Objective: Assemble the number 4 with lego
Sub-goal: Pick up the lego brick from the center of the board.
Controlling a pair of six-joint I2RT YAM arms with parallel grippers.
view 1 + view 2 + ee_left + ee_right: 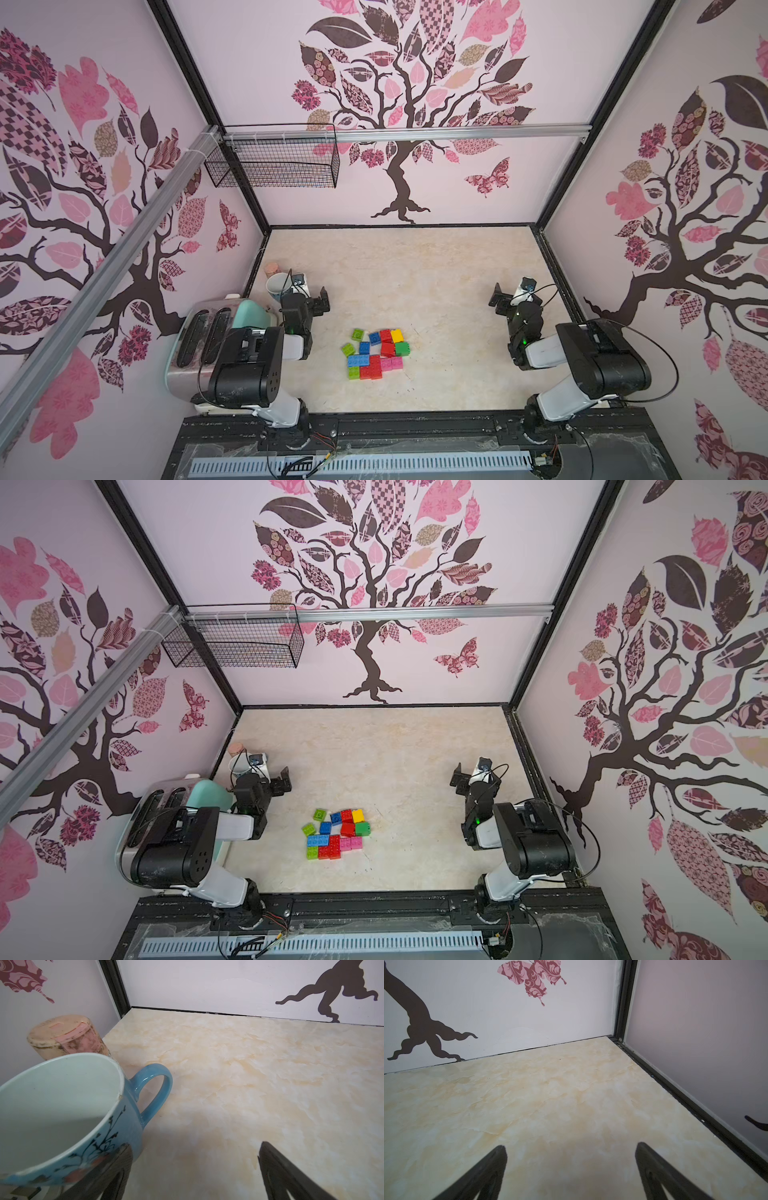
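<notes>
Plastic lego [376,353] lies loosely clumped, no 4 yet, so my left gripper [322,300] and right gripper [500,296] hang off either side, spread and empty.

the lego [377,353] lies in a tight cluster mid-table, studs up: red, blue, green, lime, yellow and pink bricks (mostly square), two lime ones slightly apart, tilted.
</notes>
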